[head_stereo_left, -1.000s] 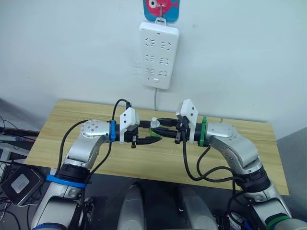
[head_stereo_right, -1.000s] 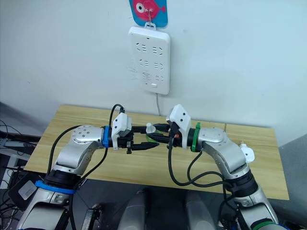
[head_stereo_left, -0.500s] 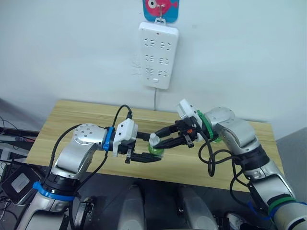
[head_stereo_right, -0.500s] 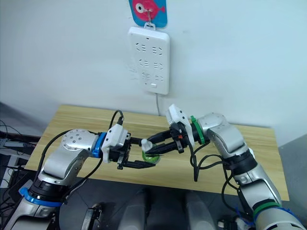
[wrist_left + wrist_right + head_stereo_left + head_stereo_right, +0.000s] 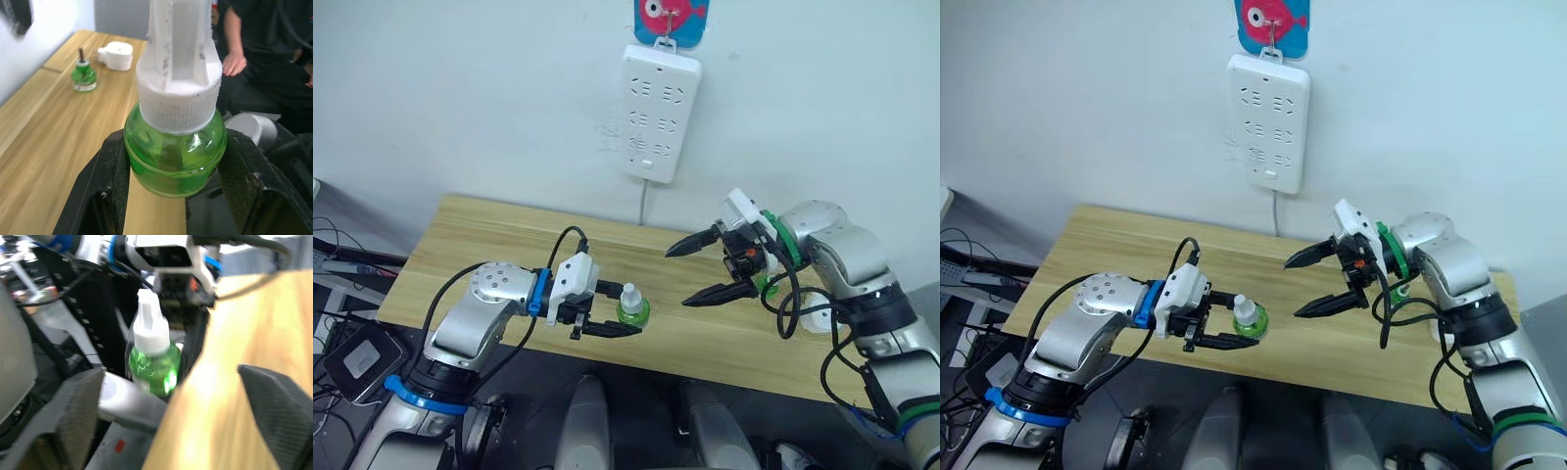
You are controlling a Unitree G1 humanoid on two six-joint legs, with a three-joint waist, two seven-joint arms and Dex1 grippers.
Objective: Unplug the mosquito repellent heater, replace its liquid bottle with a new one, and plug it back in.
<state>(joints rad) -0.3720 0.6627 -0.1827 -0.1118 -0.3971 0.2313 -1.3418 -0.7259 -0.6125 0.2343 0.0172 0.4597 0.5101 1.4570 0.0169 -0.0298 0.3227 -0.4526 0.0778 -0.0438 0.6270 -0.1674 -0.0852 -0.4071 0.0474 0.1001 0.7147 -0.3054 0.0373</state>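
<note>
Green liquid bottles number two: one (image 5: pixel 631 308) clamped in the left gripper (image 5: pixel 607 311), another (image 5: pixel 83 78) on the wooden worktop (image 5: pixel 480 245); right gripper (image 5: pixel 700 269) jaws gape.

R gripper (image 5: pixel 702 268) let go, backed off open — bottle (image 5: pixel 630 305) seemingly w/ L gripper (image 5: pixel 623 308).

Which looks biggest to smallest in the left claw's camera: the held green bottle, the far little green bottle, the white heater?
1. Held green bottle, though it's nearest the camera.
2. White heater.
3. Far little green bottle, nearly alike.
</note>
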